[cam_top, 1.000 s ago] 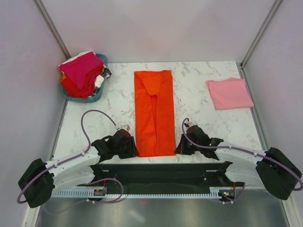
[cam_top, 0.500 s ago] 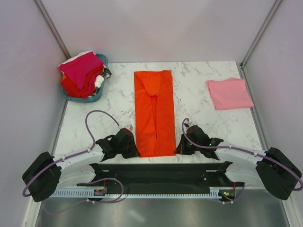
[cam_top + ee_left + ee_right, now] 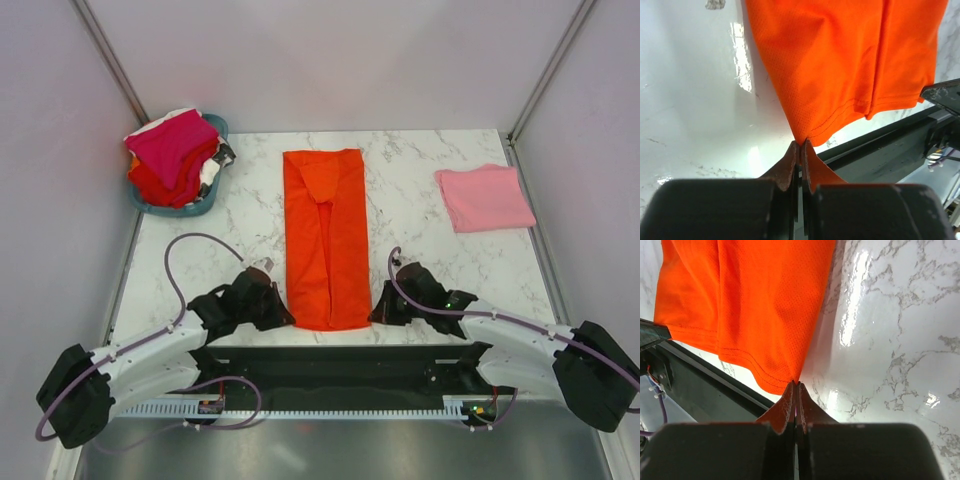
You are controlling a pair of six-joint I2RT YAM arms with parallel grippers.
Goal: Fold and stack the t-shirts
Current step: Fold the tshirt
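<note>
A bright orange-red t-shirt (image 3: pixel 326 236) lies folded into a long strip down the middle of the marble table. My left gripper (image 3: pixel 280 312) is shut on its near left hem corner (image 3: pixel 802 136), which is lifted a little. My right gripper (image 3: pixel 378 312) is shut on the near right hem corner (image 3: pixel 796 379). A folded light pink t-shirt (image 3: pixel 485 197) rests at the right side of the table. More t-shirts (image 3: pixel 172 152), magenta, red and white, are heaped in a teal basket (image 3: pixel 215 127) at the back left.
A black mounting frame (image 3: pixel 340 365) runs along the near table edge just under the shirt's hem. Grey walls close in on both sides. Bare marble (image 3: pixel 415 190) shows between the orange-red strip and the pink shirt.
My left gripper has closed on the near left hem corner, and its arm swung slightly. The shirt's near edge has puckered inward a little. The right gripper kept its hold.
</note>
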